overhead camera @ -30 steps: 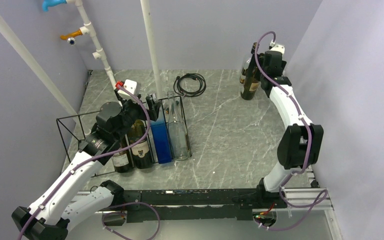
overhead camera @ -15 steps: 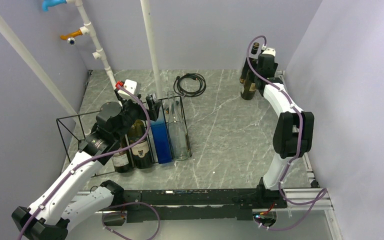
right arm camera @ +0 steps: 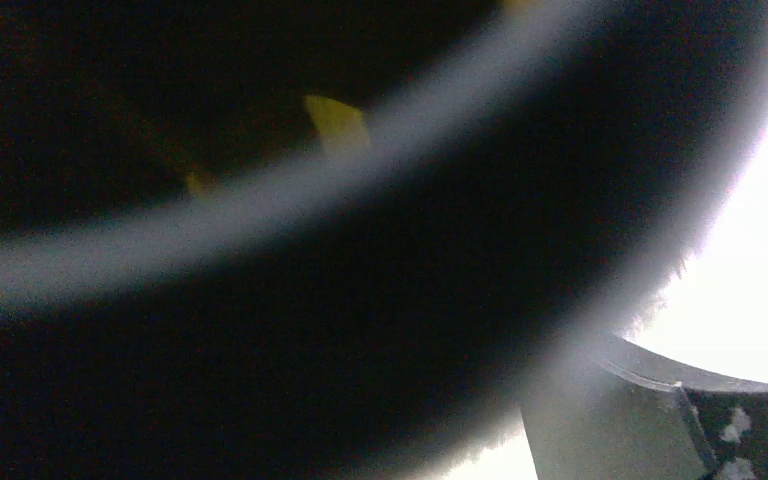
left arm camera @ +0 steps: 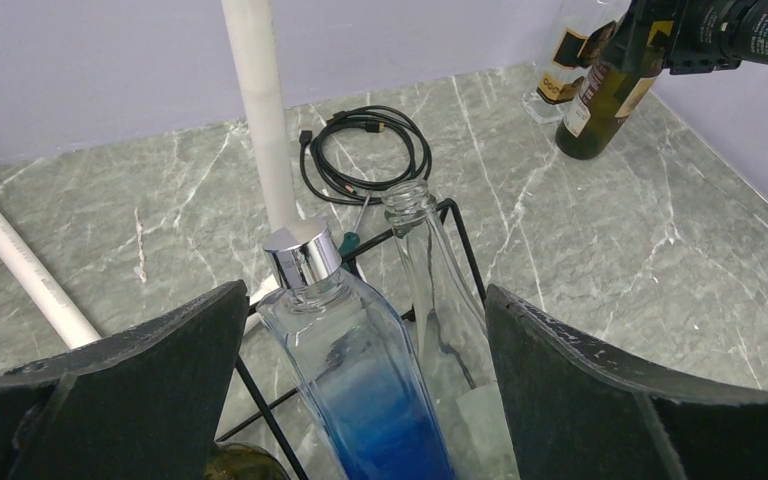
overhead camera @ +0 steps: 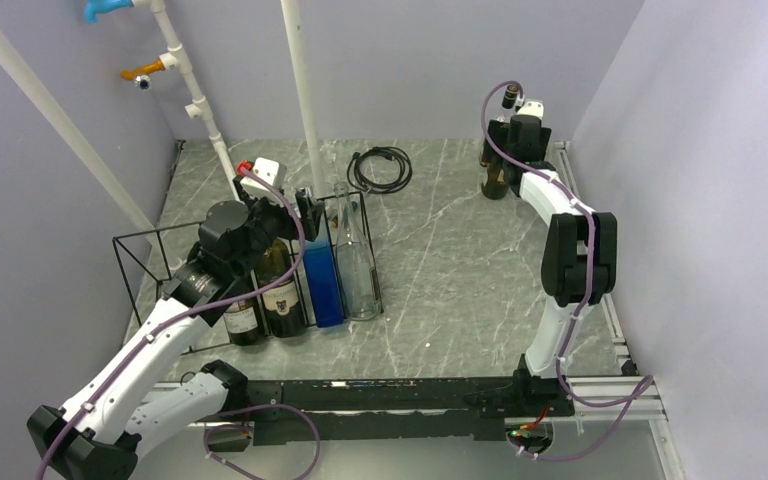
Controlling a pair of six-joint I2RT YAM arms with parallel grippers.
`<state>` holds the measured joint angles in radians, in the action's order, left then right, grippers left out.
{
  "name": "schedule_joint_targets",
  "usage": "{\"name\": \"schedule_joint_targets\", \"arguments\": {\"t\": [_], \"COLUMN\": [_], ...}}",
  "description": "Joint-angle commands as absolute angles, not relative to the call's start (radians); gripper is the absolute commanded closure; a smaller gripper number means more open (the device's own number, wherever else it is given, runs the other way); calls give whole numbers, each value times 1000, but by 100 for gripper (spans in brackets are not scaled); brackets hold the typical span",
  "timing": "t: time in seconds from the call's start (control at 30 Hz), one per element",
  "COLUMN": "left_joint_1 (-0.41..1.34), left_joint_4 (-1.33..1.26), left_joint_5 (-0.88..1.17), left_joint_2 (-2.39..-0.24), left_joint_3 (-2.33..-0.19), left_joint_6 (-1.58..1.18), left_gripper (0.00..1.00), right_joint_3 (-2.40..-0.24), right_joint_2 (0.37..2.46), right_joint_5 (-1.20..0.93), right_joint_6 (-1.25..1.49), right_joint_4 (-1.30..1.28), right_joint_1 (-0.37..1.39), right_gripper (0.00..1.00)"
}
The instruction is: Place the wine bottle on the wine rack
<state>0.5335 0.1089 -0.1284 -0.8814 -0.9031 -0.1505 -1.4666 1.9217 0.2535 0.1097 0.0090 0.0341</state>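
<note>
A dark wine bottle [overhead camera: 497, 176] stands upright at the back right of the table, also seen in the left wrist view [left arm camera: 600, 100]. My right gripper [overhead camera: 508, 135] is pressed up against its upper part. The right wrist view is filled by dark glass, with one finger [right arm camera: 650, 420] set wide at the lower right, so the jaws look open. The wine rack [overhead camera: 135, 240] is a low black wire frame at the left, holding two dark bottles [overhead camera: 282, 300], a blue bottle [overhead camera: 322, 285] and a clear bottle [overhead camera: 356, 262]. My left gripper [overhead camera: 305, 213] hangs open over the blue bottle's neck [left arm camera: 305, 262].
A second bottle with a pale label [left arm camera: 565, 70] stands behind the dark one. A coiled black cable [overhead camera: 380, 167] lies at the back centre. White pipes [overhead camera: 300, 100] rise behind the rack. Walls close in on the left, back and right.
My right arm has come down and slightly left, keeping its gripper close to the dark bottle. My left wrist has shifted slightly; its gripper stays open over the rack.
</note>
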Motion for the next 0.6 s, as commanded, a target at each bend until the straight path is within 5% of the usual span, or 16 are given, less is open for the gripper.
{"name": "schedule_joint_targets", "arguments": {"t": [0.0, 0.13, 0.57], "left_joint_1": [536, 537, 537], "left_joint_4": [64, 59, 74], "left_joint_5": [-138, -140, -138], "left_joint_2": [-890, -904, -927], "left_joint_3": [-909, -907, -924], "left_joint_6": [-134, -135, -140], "left_gripper": [7, 7, 8], "right_joint_3": [-1492, -1529, -1200], "right_joint_2": [1954, 1992, 1722], "right_joint_5": [267, 261, 146], "right_joint_6": [55, 60, 198], "right_joint_4": [82, 68, 191], "right_joint_1": [31, 31, 32], "right_gripper": [4, 9, 63]}}
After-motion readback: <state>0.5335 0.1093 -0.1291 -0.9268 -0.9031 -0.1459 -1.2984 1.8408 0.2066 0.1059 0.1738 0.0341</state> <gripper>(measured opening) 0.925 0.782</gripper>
